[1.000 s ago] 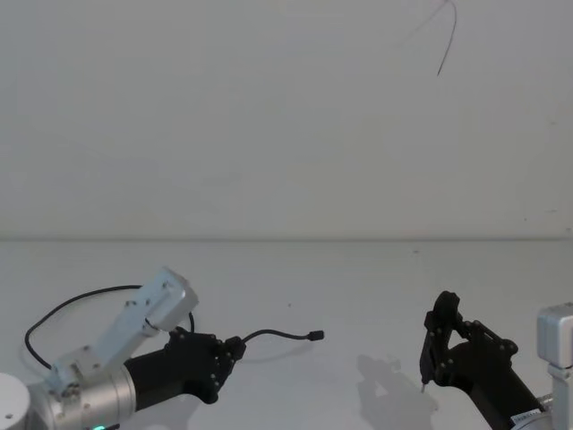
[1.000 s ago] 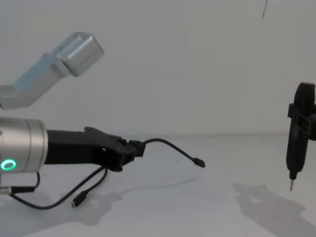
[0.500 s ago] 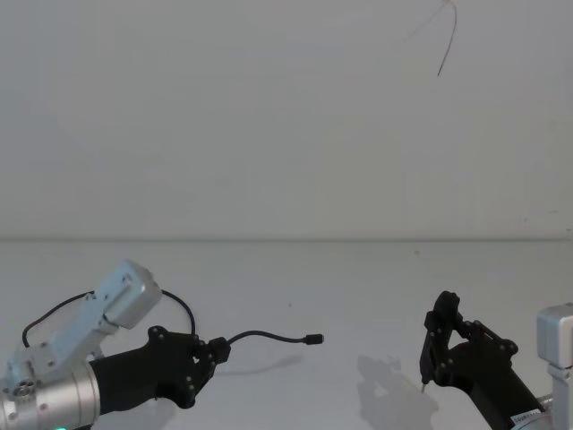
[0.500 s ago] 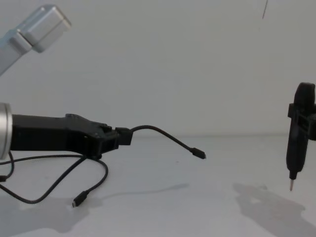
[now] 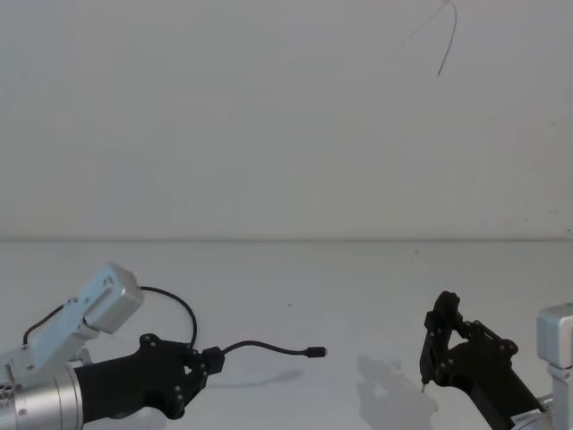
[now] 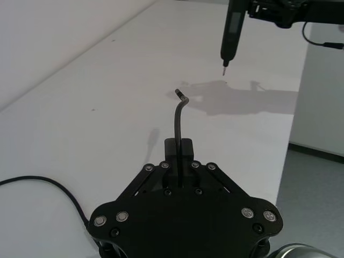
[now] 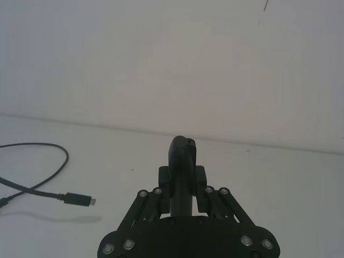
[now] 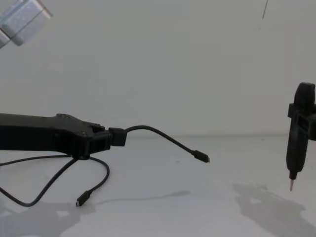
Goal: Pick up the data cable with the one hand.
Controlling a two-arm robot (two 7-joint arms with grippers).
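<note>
**Left gripper holding the data cable over the table**

The left gripper (image 8: 116, 137) is clamped on the data cable (image 8: 165, 140) near one end. That plug projects forward in mid-air, and the rest droops in loops toward the white table (image 8: 197, 212). The right gripper (image 7: 183, 180), at the right, grips a pin-tipped tool (image 8: 295, 148).

We read this as a lab bench: plain white tabletop (image 5: 376, 278), plain white wall (image 5: 269, 116) behind it, grey floor (image 6: 314, 204) past the edge.
</note>
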